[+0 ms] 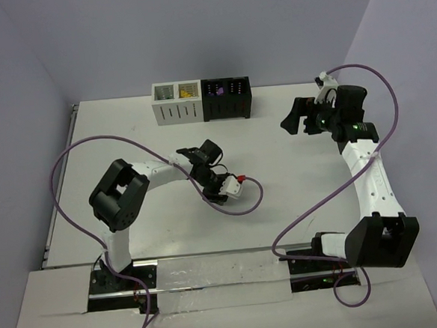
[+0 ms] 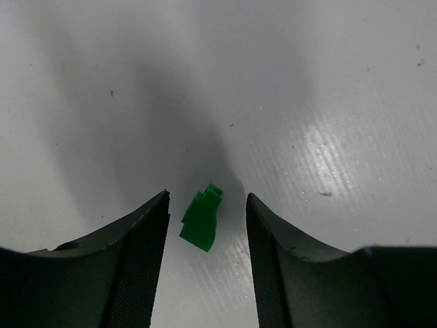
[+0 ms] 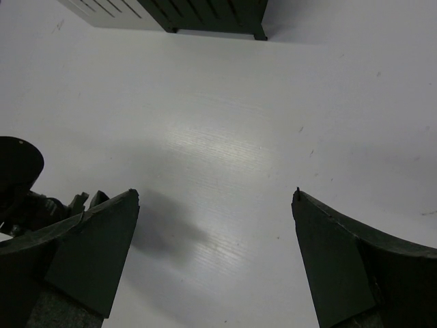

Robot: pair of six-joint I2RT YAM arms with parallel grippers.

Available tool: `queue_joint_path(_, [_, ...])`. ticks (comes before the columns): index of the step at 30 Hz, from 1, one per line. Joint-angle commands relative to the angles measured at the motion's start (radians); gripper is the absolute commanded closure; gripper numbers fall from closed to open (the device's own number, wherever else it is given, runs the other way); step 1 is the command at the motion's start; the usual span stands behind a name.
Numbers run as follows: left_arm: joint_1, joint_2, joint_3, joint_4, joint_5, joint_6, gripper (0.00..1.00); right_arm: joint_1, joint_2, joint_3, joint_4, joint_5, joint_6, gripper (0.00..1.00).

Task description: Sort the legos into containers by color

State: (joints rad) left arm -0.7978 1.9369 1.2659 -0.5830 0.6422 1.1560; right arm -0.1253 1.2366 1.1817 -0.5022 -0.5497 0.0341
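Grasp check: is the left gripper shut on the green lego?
No, the green lego sits between the left gripper's fingers, gaps both sides.

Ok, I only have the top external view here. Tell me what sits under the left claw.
Observer: The left wrist view shows a single green lego lying on the table, right between the fingers of the left claw.
Operator: Say whether it's gripped.
Observer: It isn't. The jaws stand open, and a strip of table shows on each side of the lego, so neither finger touches it.
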Motion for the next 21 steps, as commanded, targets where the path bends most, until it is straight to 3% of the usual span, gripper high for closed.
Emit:
queue_joint_path(1, [-0.004,0.022,0.016,0.054,-0.032,0.005,0.46,-0.008,-0.005,-0.013,0.017,-0.022,0.002,0.00])
queue_joint_path(9, [-0.004,0.031,0.013,0.034,-0.061,0.027,0.55,-0.010,0.003,-0.002,0.013,-0.023,-0.003,0.00])
queue_joint_path(10, [-0.004,0.027,0.015,0.027,-0.062,0.028,0.62,-0.011,0.004,-0.001,0.014,-0.023,-0.003,0.00])
queue_joint_path(18, [0.002,-0.038,0.064,-0.033,-0.091,-0.012,0.88,-0.012,0.017,0.006,0.014,-0.030,-0.014,0.00])
queue_joint_path(21, [0.102,-0.106,0.196,-0.095,0.008,-0.137,0.97,-0.012,0.031,0.014,0.021,-0.045,-0.005,0.00])
